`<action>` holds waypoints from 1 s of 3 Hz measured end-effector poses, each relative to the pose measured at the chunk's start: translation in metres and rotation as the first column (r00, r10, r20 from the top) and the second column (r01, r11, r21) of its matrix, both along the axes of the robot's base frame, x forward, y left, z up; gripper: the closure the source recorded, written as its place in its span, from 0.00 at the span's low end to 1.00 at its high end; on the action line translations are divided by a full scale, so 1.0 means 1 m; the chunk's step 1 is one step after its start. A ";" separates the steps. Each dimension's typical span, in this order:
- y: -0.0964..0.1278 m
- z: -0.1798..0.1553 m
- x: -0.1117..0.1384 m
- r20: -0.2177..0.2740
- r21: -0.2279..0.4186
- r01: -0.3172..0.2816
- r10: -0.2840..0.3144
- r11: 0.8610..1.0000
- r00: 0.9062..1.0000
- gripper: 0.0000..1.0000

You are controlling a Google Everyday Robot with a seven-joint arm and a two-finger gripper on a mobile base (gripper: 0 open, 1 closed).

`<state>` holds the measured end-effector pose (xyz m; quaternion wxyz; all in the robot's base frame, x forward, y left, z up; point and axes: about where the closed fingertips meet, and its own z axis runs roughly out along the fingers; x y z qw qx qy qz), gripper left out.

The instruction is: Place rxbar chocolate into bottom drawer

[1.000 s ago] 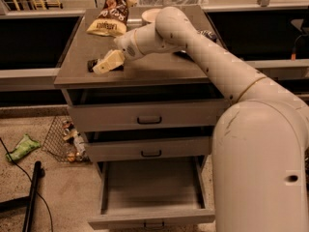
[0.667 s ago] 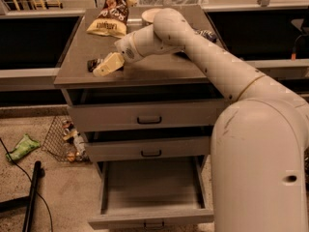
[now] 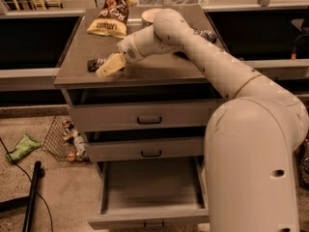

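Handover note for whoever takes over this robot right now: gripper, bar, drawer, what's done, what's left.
Gripper: low over the front left of the cabinet top, right beside the rxbar; whether it touches the bar cannot be told.
Rxbar: lying flat on the cabinet top, not lifted.
Bottom drawer: pulled open, nothing seen inside.
Done: drawer open, gripper at the bar.
Left: grasp the bar, lift it, carry it down and release it in the bottom drawer.
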<state>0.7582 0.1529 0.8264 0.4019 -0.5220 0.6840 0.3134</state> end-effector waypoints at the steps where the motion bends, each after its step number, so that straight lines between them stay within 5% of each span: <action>1: 0.001 -0.007 0.005 0.002 -0.025 0.003 -0.003 1.000 1.000 0.18; 3: 0.000 -0.014 0.008 0.016 -0.066 0.013 -0.012 0.998 1.000 0.64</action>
